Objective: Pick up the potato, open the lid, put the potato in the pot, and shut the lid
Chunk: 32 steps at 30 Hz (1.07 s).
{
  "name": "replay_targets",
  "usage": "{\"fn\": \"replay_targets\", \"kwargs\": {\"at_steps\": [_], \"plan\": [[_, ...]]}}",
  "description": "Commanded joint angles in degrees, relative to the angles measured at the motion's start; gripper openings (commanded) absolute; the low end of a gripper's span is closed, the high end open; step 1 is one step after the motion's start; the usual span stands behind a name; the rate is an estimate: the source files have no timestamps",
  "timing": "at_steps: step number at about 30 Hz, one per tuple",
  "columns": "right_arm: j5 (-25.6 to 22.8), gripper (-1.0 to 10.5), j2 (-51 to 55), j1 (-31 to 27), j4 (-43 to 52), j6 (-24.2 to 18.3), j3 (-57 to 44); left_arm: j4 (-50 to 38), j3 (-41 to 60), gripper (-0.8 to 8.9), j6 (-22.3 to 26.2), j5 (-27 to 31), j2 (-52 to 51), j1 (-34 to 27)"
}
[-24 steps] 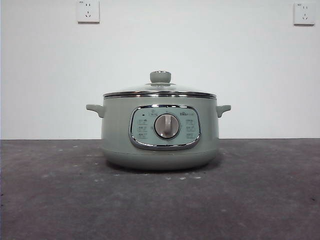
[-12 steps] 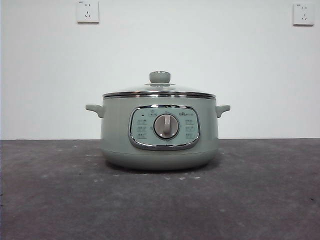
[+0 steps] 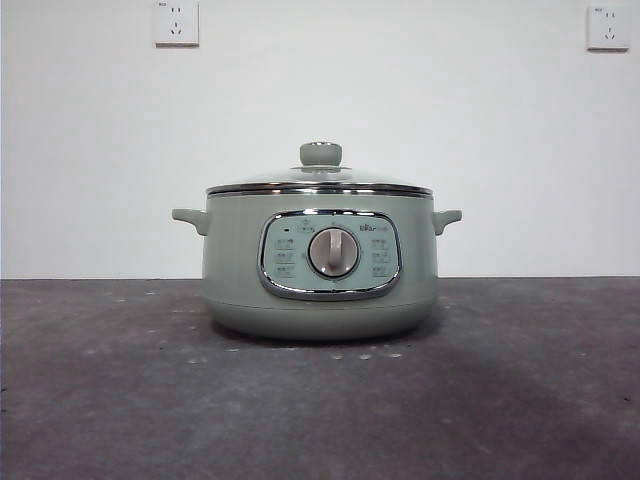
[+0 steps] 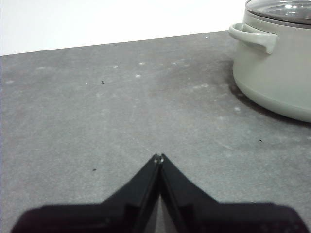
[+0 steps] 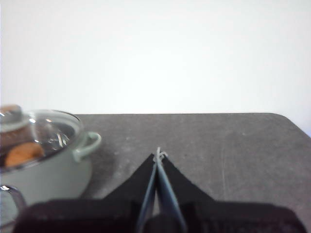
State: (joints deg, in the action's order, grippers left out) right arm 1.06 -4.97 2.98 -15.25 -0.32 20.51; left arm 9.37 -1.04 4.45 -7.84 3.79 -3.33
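Note:
The pale sage-green pot (image 3: pixel 320 265) stands in the middle of the table in the front view, its glass lid (image 3: pixel 320 180) seated on the rim with the green knob (image 3: pixel 321 154) on top. Through the glass in the right wrist view, the orange-brown potato (image 5: pixel 23 154) lies inside the pot (image 5: pixel 48 177). My left gripper (image 4: pixel 159 158) is shut and empty over bare table, off to the side of the pot (image 4: pixel 277 73). Beside the pot's other handle (image 5: pixel 87 144), my right gripper (image 5: pixel 159 155) is shut and holds nothing.
The dark grey table (image 3: pixel 520 400) runs back to a white wall with two sockets (image 3: pixel 176 22). The table's far corner (image 5: pixel 286 121) shows in the right wrist view.

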Motion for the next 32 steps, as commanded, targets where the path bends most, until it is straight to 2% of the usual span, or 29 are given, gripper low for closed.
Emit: {"fn": "replay_targets", "kwargs": {"at_steps": [1, 6, 11, 32], "plan": [[0.0, 0.0, 2.1, 0.0, 4.7, 0.2, -7.8, -0.3, 0.6, -0.03, -0.3, 0.0, 0.0, -0.2], [0.0, 0.0, 4.5, 0.0, 6.0, 0.3, -16.2, -0.3, 0.6, -0.03, -0.3, 0.0, 0.0, -0.2], [0.0, 0.0, 4.5, 0.0, 5.8, 0.3, -19.6, -0.3, 0.6, -0.03, -0.4, 0.0, 0.0, -0.2], [-0.5, 0.0, 4.5, 0.0, 4.8, 0.3, -19.7, -0.3, 0.6, -0.03, -0.4, 0.0, 0.1, -0.2]]}}
